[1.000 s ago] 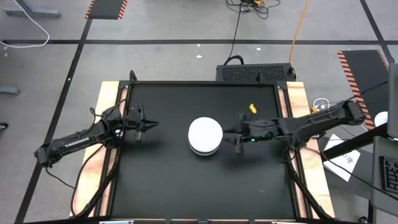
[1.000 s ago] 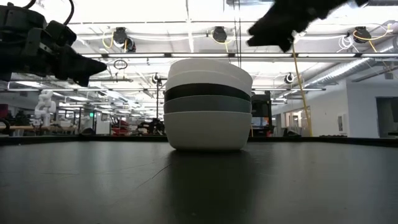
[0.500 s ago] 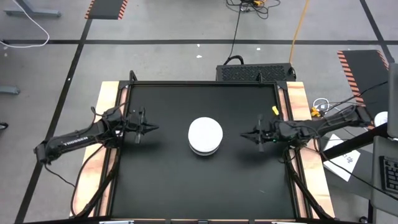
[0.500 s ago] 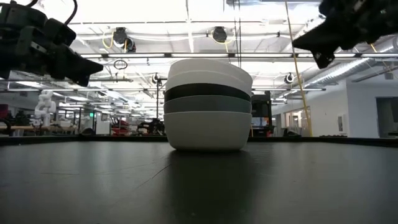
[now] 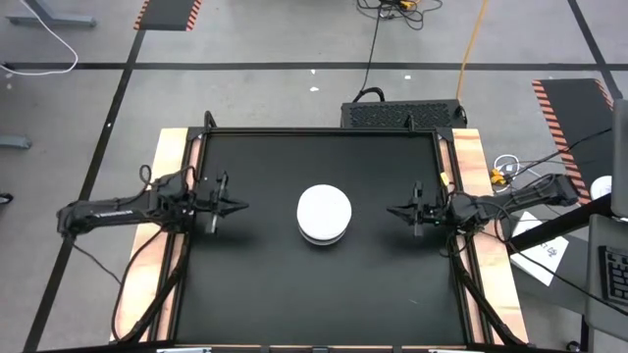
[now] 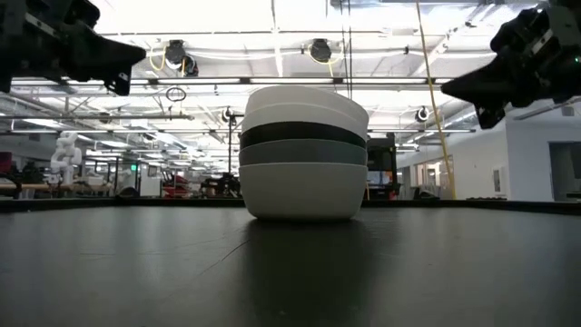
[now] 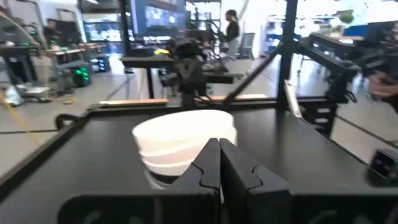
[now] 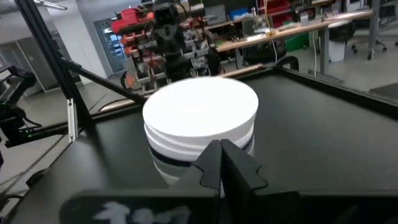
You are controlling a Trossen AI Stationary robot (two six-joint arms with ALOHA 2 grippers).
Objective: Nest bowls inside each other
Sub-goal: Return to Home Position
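The bowls (image 5: 324,214) stand nested in one stack at the middle of the black table (image 5: 255,284), the lowest white bowl resting by its base on the table. In the low view the stack (image 6: 303,154) shows white, grey, black and white layers. My left gripper (image 5: 239,206) hovers shut to the stack's left, fingers pointing at it. My right gripper (image 5: 392,210) hovers shut to its right, also pointing at it. Both wrist views show the stack (image 7: 183,143) (image 8: 200,118) beyond shut fingertips (image 7: 219,144) (image 8: 220,146).
Wooden boards (image 5: 169,167) border the table's left and right sides. A black box (image 5: 402,114) with cables lies on the floor beyond the far edge. Papers (image 5: 549,250) lie off the right side. A person (image 7: 232,30) stands in the room behind.
My right gripper has shut and drawn back from beside the stack toward the table's right edge. My left gripper has pulled slightly toward the left edge and risen a little. The stack has stayed still.
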